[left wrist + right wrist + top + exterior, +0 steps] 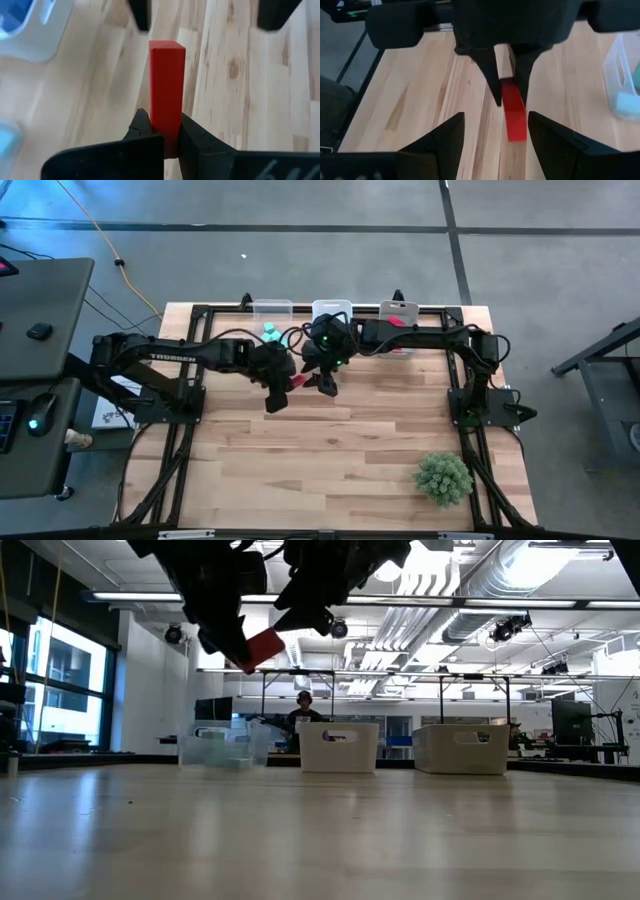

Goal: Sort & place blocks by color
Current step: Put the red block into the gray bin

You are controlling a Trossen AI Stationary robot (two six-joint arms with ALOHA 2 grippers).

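A red bar block [167, 80] is held in the air over the table's middle by my left gripper [165, 122], which is shut on it; the block also shows in the high view [297, 381] and the low view [265, 645]. My right gripper [495, 135] faces it from the right and is open. Its fingers stand on either side of the bar's free end without touching it. Teal blocks [270, 332] lie in the left clear bin, and a red block [398, 322] lies in the right bin. My left gripper pinches the red bar between its two fingers at one end [166, 127], with the fingers lying along its length. The rest of the bar sticks out past the fingertips toward my right gripper. The bar is lifted well clear of the table [265, 645].
One clear bin and two white bins stand in a row at the far edge: left [272, 312], middle [332, 308], right [398, 310]. A spiky green plant ball [443, 477] sits near the table's right near corner. Bare wooden tabletop [300, 460] lies on the near side of the grippers.
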